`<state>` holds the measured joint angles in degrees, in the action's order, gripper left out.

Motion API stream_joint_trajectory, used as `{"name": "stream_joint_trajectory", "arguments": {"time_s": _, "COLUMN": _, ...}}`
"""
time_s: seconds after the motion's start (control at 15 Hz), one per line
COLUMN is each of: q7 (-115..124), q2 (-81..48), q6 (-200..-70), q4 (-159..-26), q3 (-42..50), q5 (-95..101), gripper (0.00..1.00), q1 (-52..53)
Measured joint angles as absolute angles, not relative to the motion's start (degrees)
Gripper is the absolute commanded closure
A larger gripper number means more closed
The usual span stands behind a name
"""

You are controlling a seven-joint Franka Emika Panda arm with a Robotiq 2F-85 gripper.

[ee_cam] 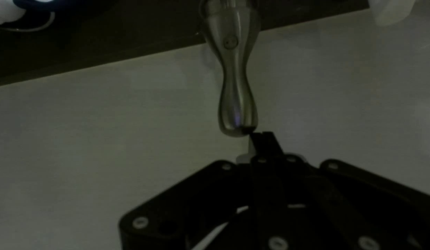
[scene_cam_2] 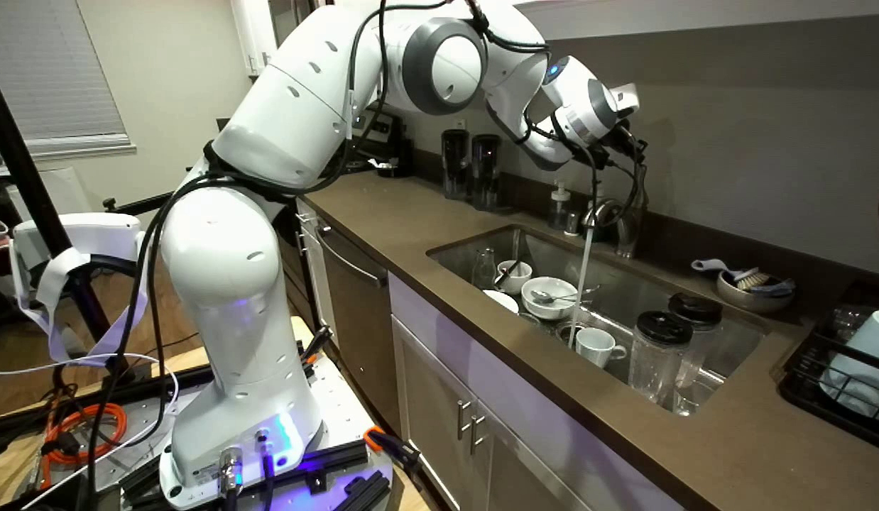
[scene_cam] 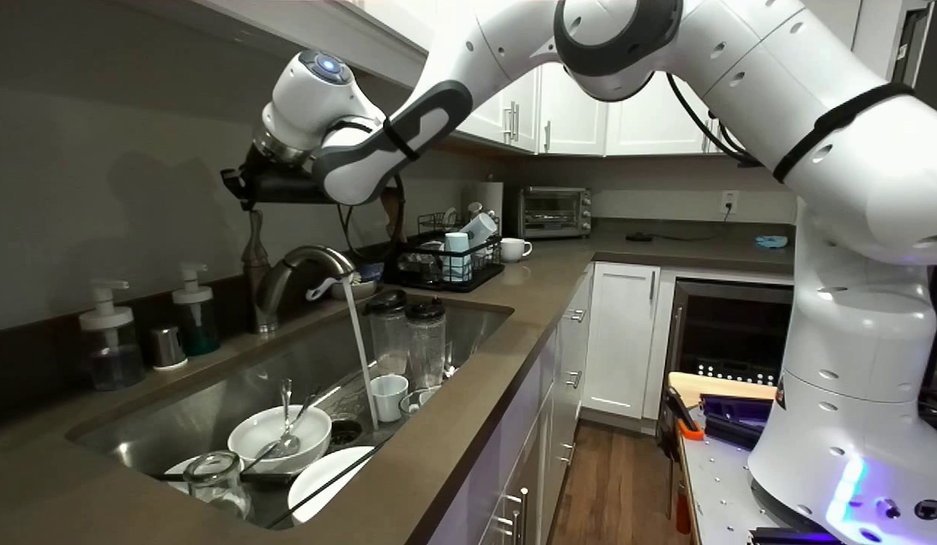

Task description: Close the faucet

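Water [scene_cam: 356, 333] pours from the spout of the silver-grey faucet [scene_cam: 270, 299] into the sink, as both exterior views show. The faucet's handle [ee_cam: 237, 104] hangs down from the top of the wrist view, its rounded end close to my gripper [ee_cam: 261, 134]. Both fingertips are pressed together with nothing between them. They sit at the lower right corner of the handle's end, where a dark patch shows on the metal; whether they touch it I cannot tell. In an exterior view the gripper [scene_cam: 247, 198] is right above the upright handle [scene_cam: 254, 246].
Soap dispensers [scene_cam: 109, 333] stand beside the faucet, along the wall. The sink [scene_cam_2: 475, 245] holds bowls, a white mug [scene_cam_2: 597, 345] and clear bottles with black lids [scene_cam_2: 659, 348]. A dish rack [scene_cam: 457, 261] and a bowl with brushes [scene_cam_2: 755, 292] are farther along the counter.
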<state>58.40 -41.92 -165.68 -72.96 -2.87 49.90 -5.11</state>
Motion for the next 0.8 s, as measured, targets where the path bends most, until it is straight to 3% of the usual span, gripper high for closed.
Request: {"name": "stream_joint_trajectory", "arguments": {"time_s": 0.8, "q7": 54.31, "q2": -38.04, "q6": -160.23, "q4": -78.38, "q3": -4.45, "q5": 49.81, "gripper": 0.97, "q1": -6.35}}
